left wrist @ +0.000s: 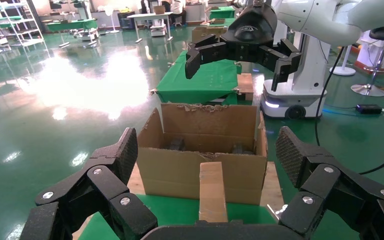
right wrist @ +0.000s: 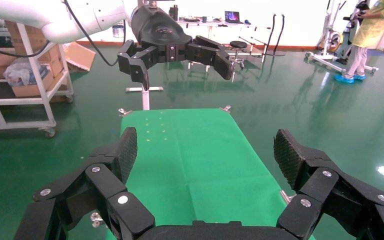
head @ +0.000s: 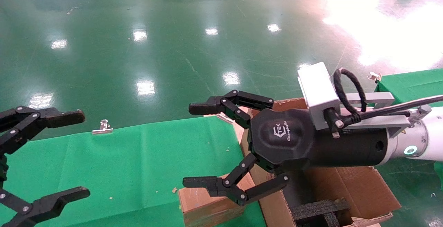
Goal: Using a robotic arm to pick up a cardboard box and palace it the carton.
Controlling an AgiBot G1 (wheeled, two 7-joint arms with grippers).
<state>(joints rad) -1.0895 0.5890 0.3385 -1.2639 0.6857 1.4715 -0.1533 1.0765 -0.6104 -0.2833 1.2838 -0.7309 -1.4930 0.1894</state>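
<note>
Right tool (head: 193,147) is spread wide and empty, mid-frame, hovering above the cardboard box (head: 207,206) at the bottom edge, beside the carton (head: 363,189). Left tool (head: 74,154) is parked at far left, also spread. Box looks partly cut off, so a descent could clip the carton flap.

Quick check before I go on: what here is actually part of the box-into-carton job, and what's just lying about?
Part of the job:
- cardboard box, on the green cloth beside the carton
- carton, flaps up, black foam blocks inside
- right gripper, open above the box
- left gripper, open, off to the side

Just lying about:
- metal clips on the cloth's edge
- second green table
</note>
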